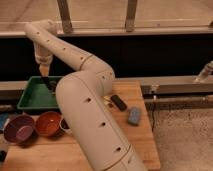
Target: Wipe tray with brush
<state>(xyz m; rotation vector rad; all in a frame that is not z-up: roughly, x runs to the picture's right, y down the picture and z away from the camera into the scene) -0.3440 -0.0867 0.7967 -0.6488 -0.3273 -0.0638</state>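
At the upper left of the frame, the gripper (pixel 46 80) hangs over the green tray's (pixel 31 100) right part, above a dark brush (pixel 52 86). The tray sits at the tabletop's (pixel 135 140) left end, behind a purple bowl (pixel 19 128) and an orange bowl (pixel 48 123).

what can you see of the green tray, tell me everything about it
The tray is a shallow rectangular one in green, plastic by the look of it, with a raised rim all round. It lies flat at the back left of the wooden table, behind the purple bowl and the orange bowl. Its right part is hidden by the robot's arm. The gripper hangs over its back edge, with something dark beneath it reaching down into the tray; what that is, I cannot tell.
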